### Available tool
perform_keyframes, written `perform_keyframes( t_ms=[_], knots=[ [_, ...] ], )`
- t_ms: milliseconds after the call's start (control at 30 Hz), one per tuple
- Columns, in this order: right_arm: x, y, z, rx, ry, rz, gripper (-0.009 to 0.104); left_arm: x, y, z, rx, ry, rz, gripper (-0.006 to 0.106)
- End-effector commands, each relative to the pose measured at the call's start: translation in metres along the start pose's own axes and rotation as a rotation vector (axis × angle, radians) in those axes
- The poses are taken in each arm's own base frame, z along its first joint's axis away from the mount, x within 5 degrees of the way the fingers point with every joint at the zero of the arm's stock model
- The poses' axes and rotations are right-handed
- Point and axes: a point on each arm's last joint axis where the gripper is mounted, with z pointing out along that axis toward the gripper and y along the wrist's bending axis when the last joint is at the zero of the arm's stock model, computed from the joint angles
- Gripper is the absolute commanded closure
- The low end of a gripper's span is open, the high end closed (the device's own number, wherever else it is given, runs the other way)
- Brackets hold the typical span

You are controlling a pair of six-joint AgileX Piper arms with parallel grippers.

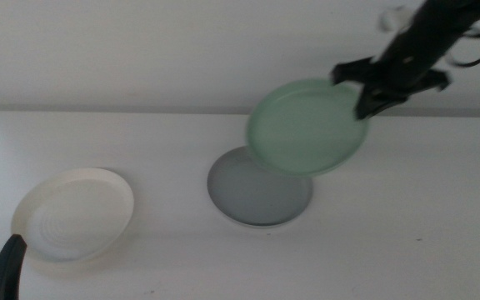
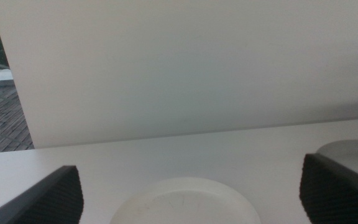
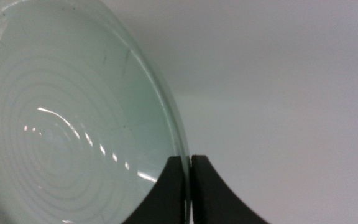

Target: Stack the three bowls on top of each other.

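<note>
The mint green bowl (image 1: 307, 127) hangs tilted in the air above the table, its lower edge over the far right part of the grey bowl (image 1: 259, 188). My right gripper (image 1: 372, 93) is shut on the green bowl's far right rim; the right wrist view shows the rim (image 3: 73, 124) pinched between the jaws (image 3: 188, 186). The grey bowl rests on the table at the middle. At the near left lies the cream-white bowl (image 1: 75, 212) with inner ridges. My left gripper (image 2: 191, 199) waits open just in front of the white bowl (image 2: 185, 202), and only one jaw tip (image 1: 5, 268) shows in the middle view.
A white wall (image 1: 140, 50) rises behind the white table (image 1: 423, 225). In the left wrist view, the grey bowl's edge (image 2: 353, 149) shows beyond one jaw.
</note>
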Motion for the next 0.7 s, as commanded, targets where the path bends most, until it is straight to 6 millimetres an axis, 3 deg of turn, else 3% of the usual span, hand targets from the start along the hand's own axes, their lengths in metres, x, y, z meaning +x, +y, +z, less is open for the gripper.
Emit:
perform_keyframes(
  t_ms=[0,200,400,667],
  knots=[
    [0.002,0.018,0.017,-0.002,0.034,-0.03,0.097,0.011,0.0,-0.001,0.007,-0.014,-0.005,0.007],
    [0.005,0.047,0.057,-0.017,0.07,-0.082,0.097,0.011,0.0,-0.001,0.007,-0.014,-0.005,0.007],
    [0.004,0.048,0.082,-0.037,0.091,-0.044,0.097,0.011,0.0,-0.001,0.007,-0.014,-0.005,0.007],
    [0.002,0.049,0.095,-0.053,0.076,-0.024,0.097,0.011,0.0,-0.001,0.007,-0.014,-0.005,0.007]
  ],
)
